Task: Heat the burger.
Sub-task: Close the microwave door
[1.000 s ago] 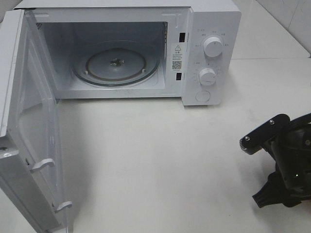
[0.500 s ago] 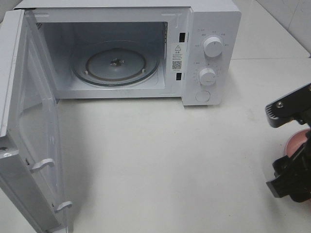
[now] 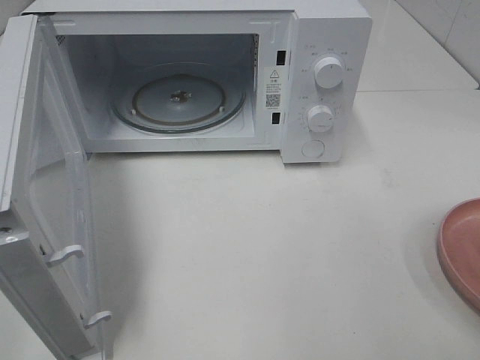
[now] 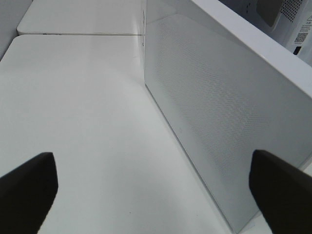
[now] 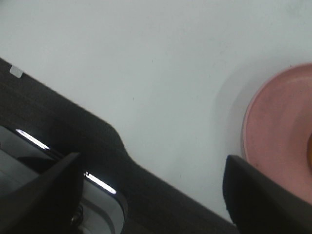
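microwave [image 3: 315, 82] door [image 3: 45, 225] open, pink plate [image 3: 463, 251] at table edge

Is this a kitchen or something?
Probably a kitchen counter, or a lab set up like one. There's a white microwave with its door open, a pink plate on the white countertop, and what looks like tiled wall behind.

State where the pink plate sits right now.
The pink plate sits on the white table at the right edge of the high view, right of the open microwave.
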You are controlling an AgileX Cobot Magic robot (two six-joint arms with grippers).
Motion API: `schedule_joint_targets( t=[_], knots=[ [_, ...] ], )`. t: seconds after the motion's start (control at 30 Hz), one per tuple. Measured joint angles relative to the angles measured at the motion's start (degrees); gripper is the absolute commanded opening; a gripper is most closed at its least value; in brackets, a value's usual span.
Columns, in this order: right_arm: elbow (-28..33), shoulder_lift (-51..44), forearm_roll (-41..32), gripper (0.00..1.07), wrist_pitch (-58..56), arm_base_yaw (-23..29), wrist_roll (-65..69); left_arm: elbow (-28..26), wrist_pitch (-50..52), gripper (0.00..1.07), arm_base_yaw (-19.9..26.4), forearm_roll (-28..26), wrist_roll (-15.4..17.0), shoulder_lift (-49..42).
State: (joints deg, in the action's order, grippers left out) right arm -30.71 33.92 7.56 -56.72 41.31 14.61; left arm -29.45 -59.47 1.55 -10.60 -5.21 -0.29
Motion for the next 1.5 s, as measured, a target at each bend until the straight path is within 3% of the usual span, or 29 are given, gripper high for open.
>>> schedule_joint_targets(
  t=[0.2,0.4,0.9,1.27,1.5],
  knots=[
    [-0.29,-4.01,-0.86,0.76,-8.25,0.00,-0.06,0.00,0.00,1.00,0.00,0.00,0.00,0.00],
    [-0.29,-9.68,-1.32,0.77,-9.11,-0.34,-0.23,0.00,0.00,1.00,0.00,0.00,0.00,0.00],
    [1.26,-28.19,-4.53,0.76,-4.24,-21.03,-6.02,0.00,0.00,1.00,0.00,0.00,0.00,0.00],
    [1.72,-34.15,-6.13,0.76,-3.09,-29.85,-7.51,0.00,0.00,1.00,0.00,0.00,0.00,0.00],
    [1.72,-34.15,-6.25,0.76,-3.09,-31.80,-7.56,0.00,0.00,1.00,0.00,0.00,0.00,0.00]
  ],
)
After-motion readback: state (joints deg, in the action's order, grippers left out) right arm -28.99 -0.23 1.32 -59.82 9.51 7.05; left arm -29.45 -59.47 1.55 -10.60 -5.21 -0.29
